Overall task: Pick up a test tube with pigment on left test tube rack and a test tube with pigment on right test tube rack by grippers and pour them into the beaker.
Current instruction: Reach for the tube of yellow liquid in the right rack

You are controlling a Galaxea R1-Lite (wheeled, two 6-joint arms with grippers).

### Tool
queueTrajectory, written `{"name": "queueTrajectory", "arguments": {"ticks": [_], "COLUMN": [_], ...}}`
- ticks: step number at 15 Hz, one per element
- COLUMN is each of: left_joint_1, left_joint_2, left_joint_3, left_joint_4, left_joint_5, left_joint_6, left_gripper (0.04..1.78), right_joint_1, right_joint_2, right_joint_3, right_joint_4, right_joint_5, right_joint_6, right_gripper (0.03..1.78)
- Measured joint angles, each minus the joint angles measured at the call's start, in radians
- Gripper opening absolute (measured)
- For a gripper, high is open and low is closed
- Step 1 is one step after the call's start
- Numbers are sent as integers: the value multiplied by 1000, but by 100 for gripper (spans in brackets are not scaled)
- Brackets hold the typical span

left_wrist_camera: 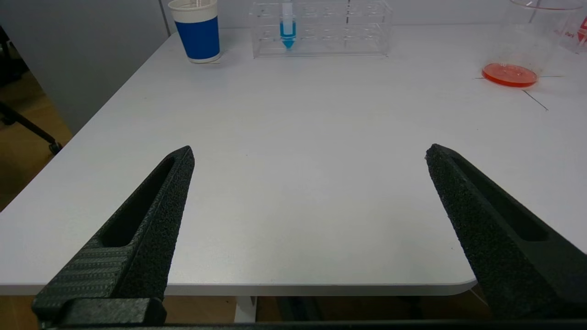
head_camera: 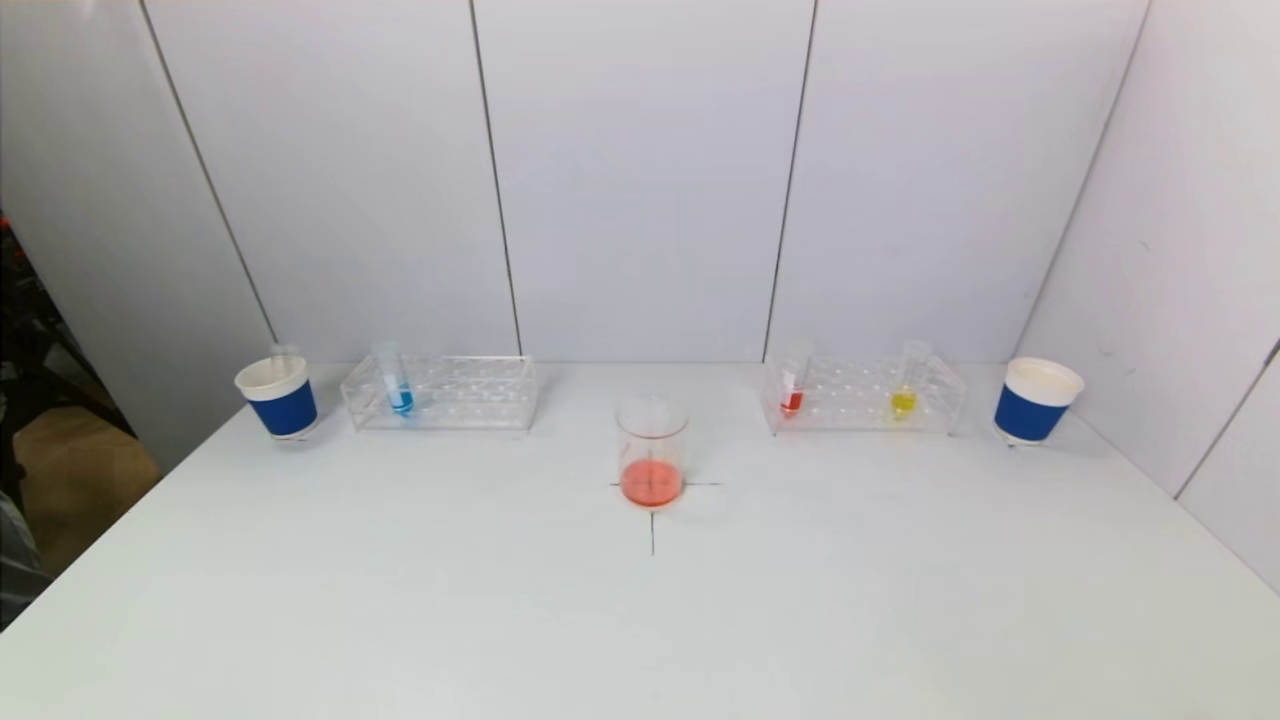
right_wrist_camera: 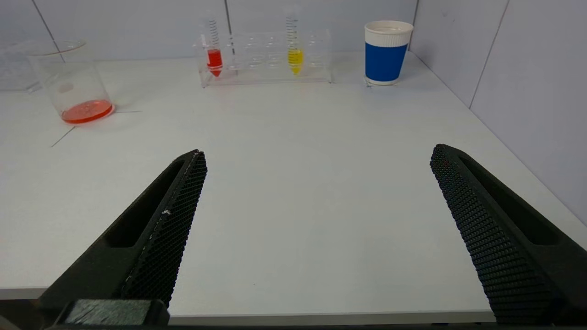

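A clear left rack [head_camera: 440,393] holds one tube with blue pigment [head_camera: 399,385], also in the left wrist view [left_wrist_camera: 287,27]. The clear right rack [head_camera: 863,395] holds a red tube [head_camera: 793,390] and a yellow tube [head_camera: 905,390], both in the right wrist view, red [right_wrist_camera: 214,57] and yellow [right_wrist_camera: 295,55]. The glass beaker [head_camera: 651,452] stands at the table's centre with orange-red liquid in its bottom. My left gripper [left_wrist_camera: 309,153] and right gripper [right_wrist_camera: 318,153] are both open and empty at the table's near edge, out of the head view.
A blue-and-white paper cup [head_camera: 278,396] stands left of the left rack, with a clear empty tube in it. Another cup [head_camera: 1036,400] stands right of the right rack. White walls close the back and right. A black cross [head_camera: 652,520] marks the table [head_camera: 640,620] under the beaker.
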Motion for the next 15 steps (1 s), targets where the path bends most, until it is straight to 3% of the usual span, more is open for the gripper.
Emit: {"name": "queueTrajectory", "arguments": {"ticks": [15], "left_joint_1": [0], "left_joint_2": [0], "left_joint_3": [0], "left_joint_4": [0], "left_joint_5": [0], "left_joint_6": [0], "left_gripper": [176], "right_joint_1": [0], "right_joint_2": [0], "right_joint_3": [0], "right_joint_4": [-4], "right_joint_5": [1], "right_joint_6": [-16], "right_gripper": [177]}}
